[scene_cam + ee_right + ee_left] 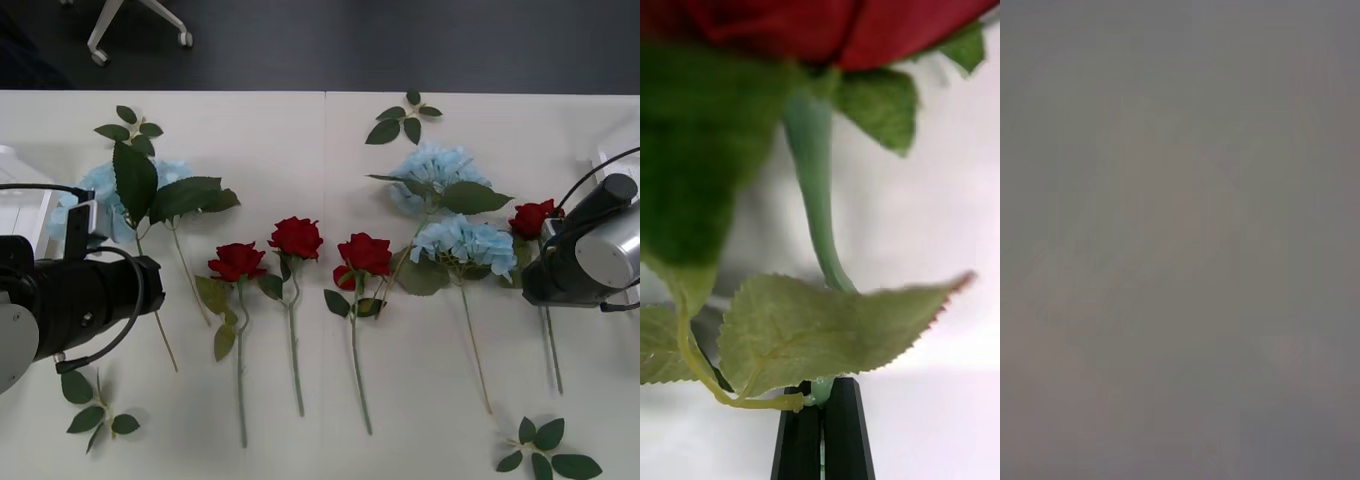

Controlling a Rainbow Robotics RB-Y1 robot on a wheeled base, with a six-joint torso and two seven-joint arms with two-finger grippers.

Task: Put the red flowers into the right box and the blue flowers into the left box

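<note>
Now I'm pinching the rose point(812, 195) stem between my right gripper point(822, 420) fingers, at the table's point(300, 130) three o'clock. That thin stem could be slipping sideways when lifting. I'm parking my left gripper point(85, 225) at nine o'clock; its fingers I cannot tell.

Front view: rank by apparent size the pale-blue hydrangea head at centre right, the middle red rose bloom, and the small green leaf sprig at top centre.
1. Pale-blue hydrangea head: largest.
2. Red rose bloom and green leaf sprig: look alike, not ranked.
</note>
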